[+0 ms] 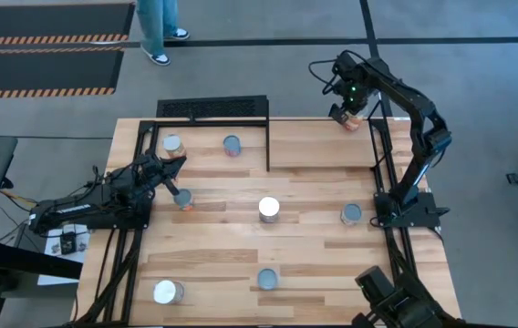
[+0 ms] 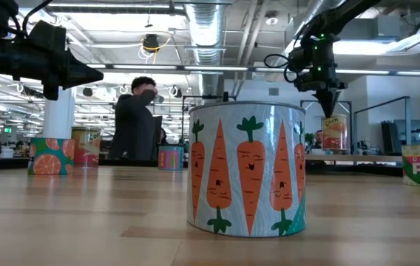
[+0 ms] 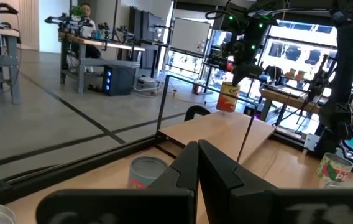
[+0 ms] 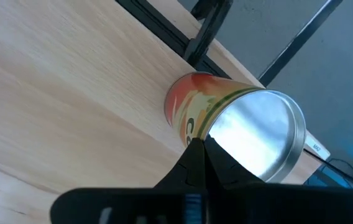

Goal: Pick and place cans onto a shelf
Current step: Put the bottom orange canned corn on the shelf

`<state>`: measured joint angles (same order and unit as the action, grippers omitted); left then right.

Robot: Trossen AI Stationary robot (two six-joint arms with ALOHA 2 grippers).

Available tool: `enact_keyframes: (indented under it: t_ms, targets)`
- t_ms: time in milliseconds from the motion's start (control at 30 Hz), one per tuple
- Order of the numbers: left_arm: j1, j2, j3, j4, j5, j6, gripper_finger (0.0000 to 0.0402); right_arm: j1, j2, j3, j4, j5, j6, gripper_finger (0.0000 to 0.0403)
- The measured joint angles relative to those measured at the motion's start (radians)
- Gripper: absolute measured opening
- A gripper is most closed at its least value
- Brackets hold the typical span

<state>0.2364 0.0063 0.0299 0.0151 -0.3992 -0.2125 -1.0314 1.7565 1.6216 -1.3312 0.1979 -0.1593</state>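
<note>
My right gripper (image 1: 348, 113) points down, shut, over the silver top of an orange-red can (image 4: 257, 134) that stands on its base at the far right end of the shelf (image 1: 314, 146). In the low view the fingertips (image 2: 328, 111) come down just to that can (image 2: 334, 133). Two more cans (image 1: 172, 144) (image 1: 232, 145) stand on the table left of the shelf. Several cans stand on the table, among them a white-topped one (image 1: 269, 209) and a carrot-printed one (image 2: 247, 170). My left gripper (image 1: 175, 173) waits level and shut at the left, beside a can (image 1: 183, 199). My right gripper comes from above with shut fingers (image 4: 195, 155) over the near rim of the can's top (image 4: 226, 146). The can stands upright on the shelf. Whether the fingertips touch the top or hover just above it, I cannot tell.
Thin black frame bars (image 1: 268, 137) edge the part of the table left of the shelf, and a black grate (image 1: 212, 107) lies behind it. Frame posts (image 1: 387, 155) run along the table's right side. A person (image 1: 160, 27) stands beyond the far edge. Bare wood lies between the scattered cans.
</note>
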Motion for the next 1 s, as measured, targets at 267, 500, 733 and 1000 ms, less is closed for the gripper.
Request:
enact_keyframes:
  t_ms: [267, 500, 733, 1000]
  targets:
    - [0.000, 0.000, 0.000, 0.001, -0.006, 0.018, 0.0000, 0.009, 0.000, -0.047, 0.014, -0.013, 0.003, 0.0004]
    - [0.000, 0.000, 0.000, 0.001, -0.006, 0.017, 0.0000, 0.010, -0.002, -0.048, 0.030, -0.015, 0.005, 0.0014]
    - [0.000, 0.000, 0.000, 0.001, -0.006, 0.017, 0.0000, 0.010, -0.002, -0.047, 0.019, -0.015, 0.021, 0.0049]
    - [0.001, 0.000, 0.000, 0.001, -0.006, 0.016, 0.0000, -0.013, -0.001, -0.048, 0.003, -0.013, 0.035, 0.0077]
